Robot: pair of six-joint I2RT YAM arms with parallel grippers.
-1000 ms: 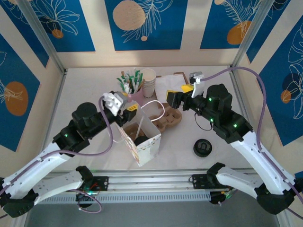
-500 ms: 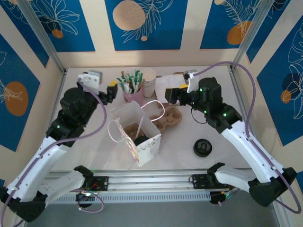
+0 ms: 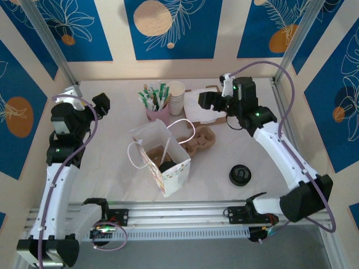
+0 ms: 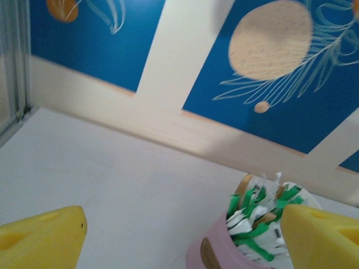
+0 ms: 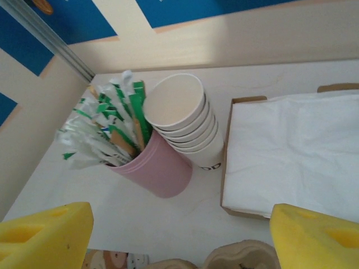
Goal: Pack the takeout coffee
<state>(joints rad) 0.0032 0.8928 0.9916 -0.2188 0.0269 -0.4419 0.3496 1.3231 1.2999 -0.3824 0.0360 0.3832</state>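
Left gripper (image 3: 102,102), jaws spread wide and empty, is hovering near the far-left corner of the table (image 3: 112,168), right gripper (image 3: 206,101), likewise spread, is hanging by the napkin tray (image 5: 291,151), and the takeout coffee (image 3: 165,166) is sitting well apart from both, inside the white paper bag (image 3: 175,175).

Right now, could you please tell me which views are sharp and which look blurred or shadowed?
Left wrist: soft and smeared, the pink plastic cup of green-and-white packets fuzzy. Right wrist: crisp on the stack of white paper cups. Top external: evenly lit, the white paper bag dark inside.
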